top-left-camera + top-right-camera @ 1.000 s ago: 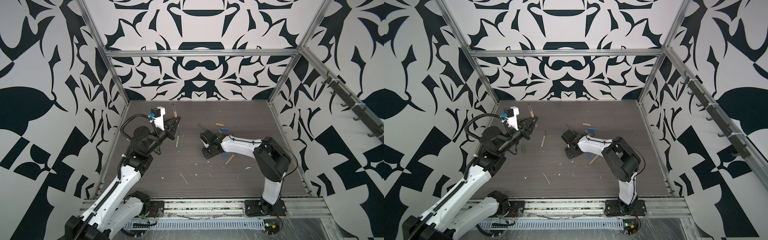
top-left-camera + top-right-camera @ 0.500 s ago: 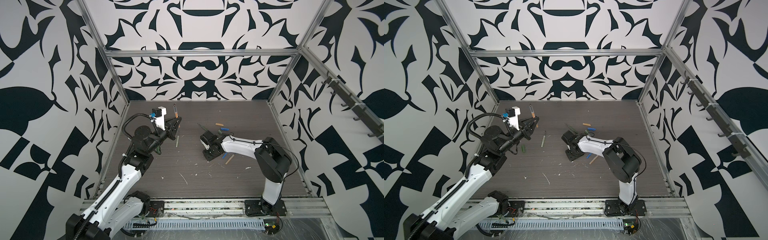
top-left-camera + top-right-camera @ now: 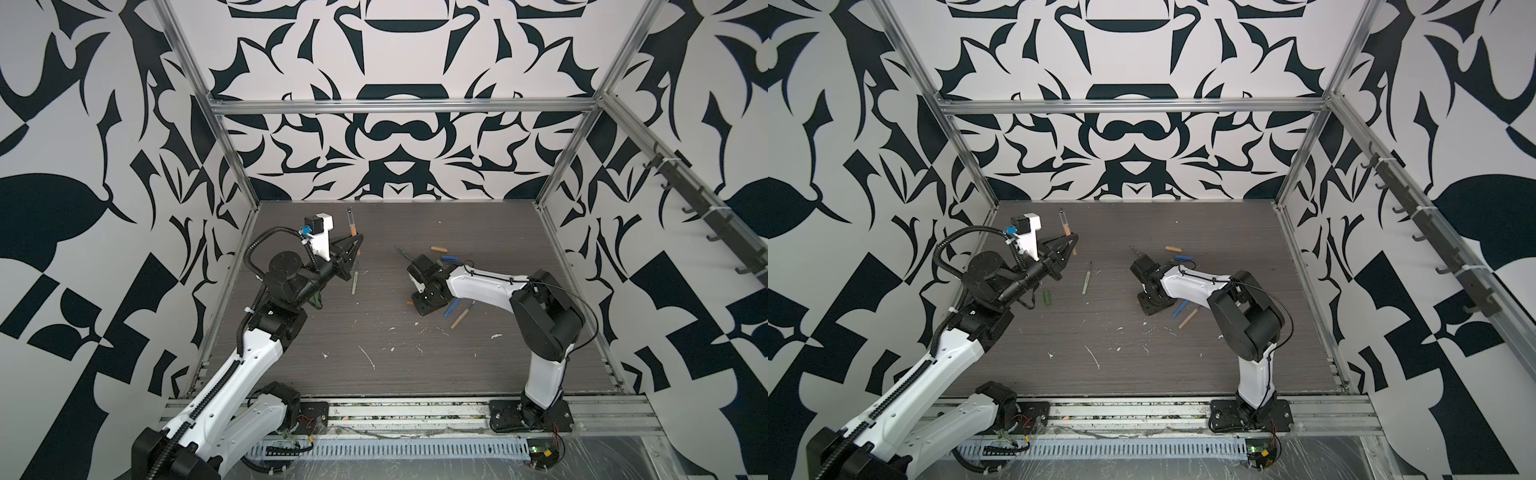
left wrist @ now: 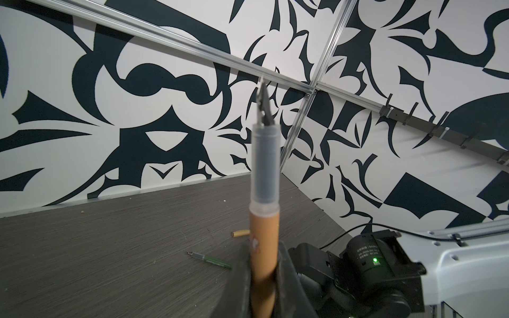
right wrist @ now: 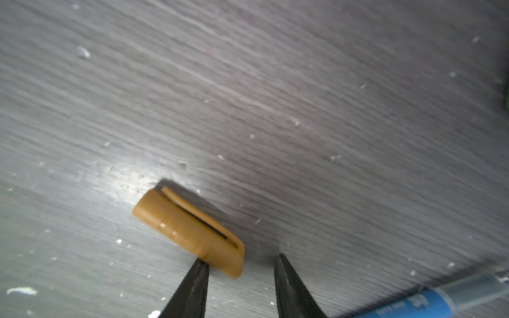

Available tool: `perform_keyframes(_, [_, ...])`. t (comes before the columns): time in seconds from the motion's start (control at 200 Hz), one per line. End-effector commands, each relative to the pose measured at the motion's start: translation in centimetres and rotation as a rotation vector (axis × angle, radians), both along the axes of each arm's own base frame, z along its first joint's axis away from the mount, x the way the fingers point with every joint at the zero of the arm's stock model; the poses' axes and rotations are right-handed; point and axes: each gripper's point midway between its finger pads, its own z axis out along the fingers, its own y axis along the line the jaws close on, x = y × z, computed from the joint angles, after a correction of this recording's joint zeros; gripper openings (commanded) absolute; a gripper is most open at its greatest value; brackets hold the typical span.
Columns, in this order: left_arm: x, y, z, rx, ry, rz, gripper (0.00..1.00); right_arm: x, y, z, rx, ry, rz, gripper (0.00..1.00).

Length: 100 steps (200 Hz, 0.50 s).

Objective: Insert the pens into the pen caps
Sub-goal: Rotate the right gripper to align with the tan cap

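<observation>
Ochre pen (image 4: 263, 220): upright, tip up, far left above table (image 4: 110, 247); left gripper (image 4: 264, 256) clamped on barrel, likely presenting it for capping.
Ochre cap (image 5: 187, 223): flat, mid-table; one end between tips of right gripper (image 5: 240, 258), jaws narrowly apart, not yet pinched.
Blue pen (image 5: 413, 300): just beside.

Grey wood-grain tabletop (image 3: 478, 232), white flecks (image 3: 368, 357), patterned walls (image 3: 395, 54)

Even, bright light fills both top views. My right wrist view is blurred, with white glare on the tabletop (image 5: 129, 176) beside the ochre-brown cap (image 5: 190, 228), which casts a soft shadow.
</observation>
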Motion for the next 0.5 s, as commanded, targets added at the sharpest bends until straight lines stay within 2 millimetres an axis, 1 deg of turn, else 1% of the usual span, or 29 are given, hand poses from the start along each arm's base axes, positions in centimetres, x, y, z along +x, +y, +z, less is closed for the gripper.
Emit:
perform_keyframes(0.0, [-0.4, 0.0, 1.5, -0.015, -0.036, -0.009, 0.14, 1.2, -1.7, 0.1, -0.079, -0.013, -0.047, 0.42])
perform_keyframes(0.045, [-0.4, 0.0, 1.5, -0.015, -0.037, -0.009, 0.14, 1.8, -1.6, 0.3, -0.066, -0.017, -0.061, 0.42])
perform_keyframes(0.175, [-0.4, 0.0, 1.5, -0.015, -0.035, -0.012, 0.14, 3.2, -0.6, 0.7, -0.022, -0.021, -0.066, 0.41])
perform_keyframes(0.285, [-0.4, 0.0, 1.5, -0.014, -0.035, -0.010, 0.14, 3.4, 0.1, 1.3, 0.003, -0.014, -0.066, 0.39])
perform_keyframes(0.37, [-0.4, 0.0, 1.4, -0.013, -0.033, -0.009, 0.14, 3.5, -0.4, 2.6, 0.001, -0.042, -0.076, 0.37])
perform_keyframes(0.495, [-0.2, -0.3, 1.2, -0.015, -0.022, -0.022, 0.14, 3.6, -0.2, 5.1, 0.071, -0.075, -0.127, 0.32])
